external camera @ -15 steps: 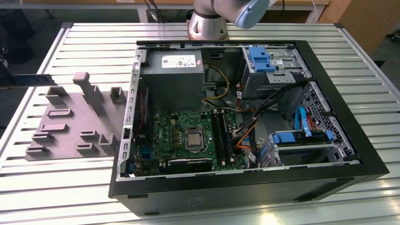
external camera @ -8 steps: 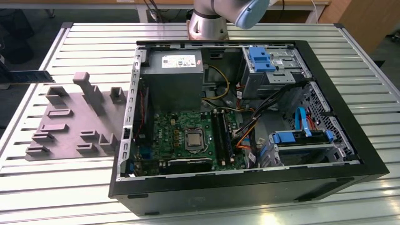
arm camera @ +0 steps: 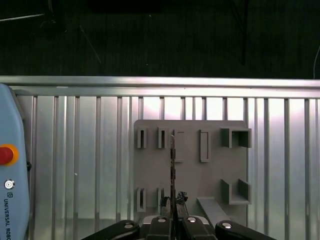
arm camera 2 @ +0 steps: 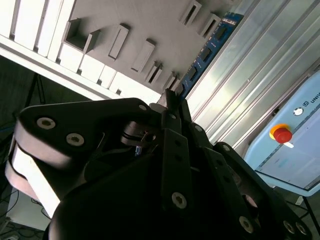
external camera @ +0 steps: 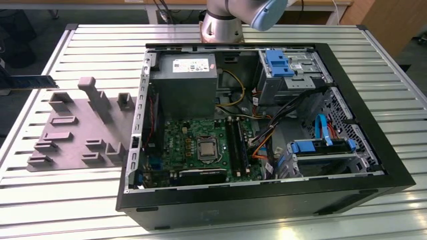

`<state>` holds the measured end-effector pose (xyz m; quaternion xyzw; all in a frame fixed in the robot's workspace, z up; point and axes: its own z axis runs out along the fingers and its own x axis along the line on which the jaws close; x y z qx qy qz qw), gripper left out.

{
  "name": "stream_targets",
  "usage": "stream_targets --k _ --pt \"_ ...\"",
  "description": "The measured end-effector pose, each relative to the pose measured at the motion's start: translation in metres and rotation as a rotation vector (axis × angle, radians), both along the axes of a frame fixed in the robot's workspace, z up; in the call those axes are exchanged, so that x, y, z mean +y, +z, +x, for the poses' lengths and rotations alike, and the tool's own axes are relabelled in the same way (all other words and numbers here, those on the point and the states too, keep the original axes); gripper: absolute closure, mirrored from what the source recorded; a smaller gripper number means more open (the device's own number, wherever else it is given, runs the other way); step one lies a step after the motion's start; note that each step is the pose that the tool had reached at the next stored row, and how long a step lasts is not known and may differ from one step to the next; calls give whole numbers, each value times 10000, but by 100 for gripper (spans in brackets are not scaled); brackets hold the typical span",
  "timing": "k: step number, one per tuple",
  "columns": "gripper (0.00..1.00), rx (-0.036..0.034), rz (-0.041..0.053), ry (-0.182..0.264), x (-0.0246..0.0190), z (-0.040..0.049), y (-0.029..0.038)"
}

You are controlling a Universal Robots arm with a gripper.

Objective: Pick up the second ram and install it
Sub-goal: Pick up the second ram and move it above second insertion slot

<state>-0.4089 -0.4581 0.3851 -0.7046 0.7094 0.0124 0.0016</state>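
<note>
The second ram (arm camera 2: 207, 50) is a thin blue-green stick with black chips, and my gripper (arm camera 2: 172, 97) is shut on one end of it. In the first wrist view the second ram (arm camera: 173, 165) shows edge-on, rising from the gripper (arm camera: 173, 202) above the grey holder block (arm camera: 210, 175). In the exterior view the second ram (external camera: 35, 80) hangs in the air at the far left, off the holder block (external camera: 73, 130), with the gripper (external camera: 4, 82) at the picture's edge. The green motherboard (external camera: 180, 142), with its long black slots (external camera: 239, 145), lies in the open computer case (external camera: 267, 200).
The case takes up the middle and the exterior view's right of the ribbed metal table (external camera: 60, 200). A grey power supply (external camera: 183, 85), blue drive brackets (external camera: 277, 62) and loose cables (external camera: 267, 135) fill it. A pendant with a red button (arm camera: 6, 155) lies beside the holder.
</note>
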Motion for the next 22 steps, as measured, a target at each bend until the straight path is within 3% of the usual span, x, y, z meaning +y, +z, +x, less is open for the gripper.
stream_targets --k 22 --pt "86 -2 1 -1 0 217 -1"
